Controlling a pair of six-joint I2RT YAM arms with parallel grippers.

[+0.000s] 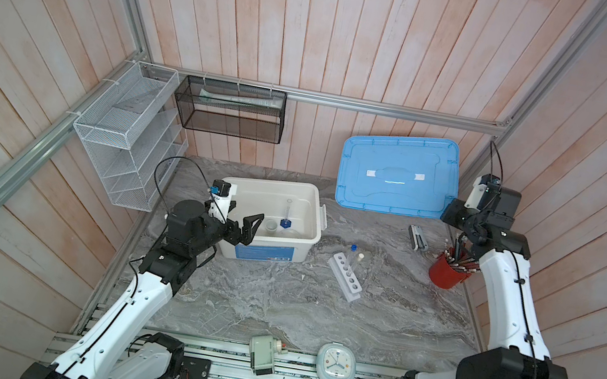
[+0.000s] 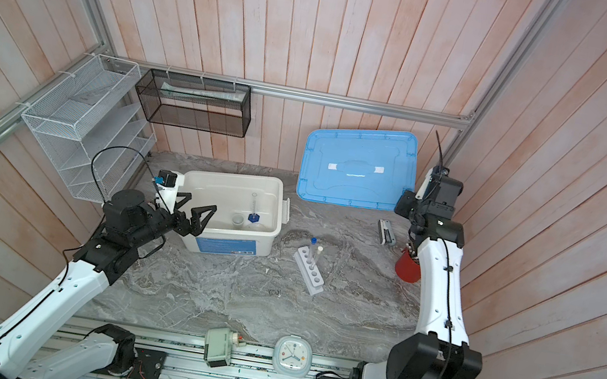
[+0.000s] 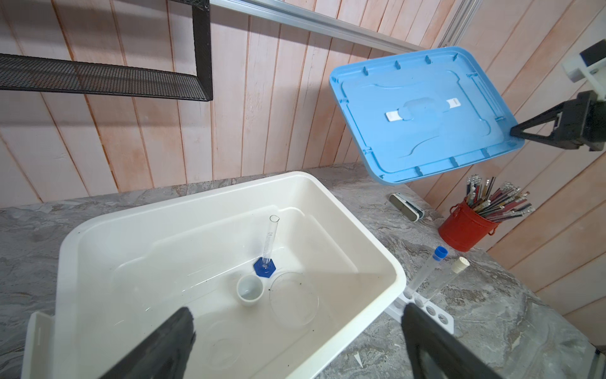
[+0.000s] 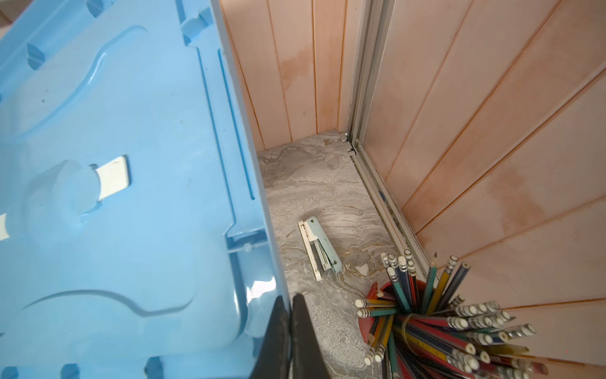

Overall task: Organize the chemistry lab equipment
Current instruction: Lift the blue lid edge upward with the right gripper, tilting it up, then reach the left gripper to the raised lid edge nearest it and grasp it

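A white bin (image 1: pixel 273 182) stands at the back left of the table. Inside it are a clear cylinder on a blue base (image 3: pixel 264 266), a small cup (image 3: pixel 250 289) and a clear round dish (image 3: pixel 294 299). My left gripper (image 1: pixel 245 223) hovers open over the bin's near left corner, nothing between its fingers (image 3: pixel 177 331). To the right of the bin, a white six-hole rack (image 1: pixel 346 277) holds a blue-capped tube (image 1: pixel 353 247) and a white-capped tube (image 1: pixel 360 256). My right gripper (image 4: pixel 290 300) is shut on the rim of the blue lid (image 1: pixel 397 173), holding it tilted in the air at the back right.
A red cup of pencils (image 1: pixel 446 271) and a stapler (image 1: pixel 418 238) sit under the right arm. A pale clock (image 1: pixel 335 363) and a pale green device (image 1: pixel 263 354) lie at the table's front edge. A white wire rack (image 1: pixel 126 134) and a black mesh basket (image 1: pixel 229 110) hang on the walls.
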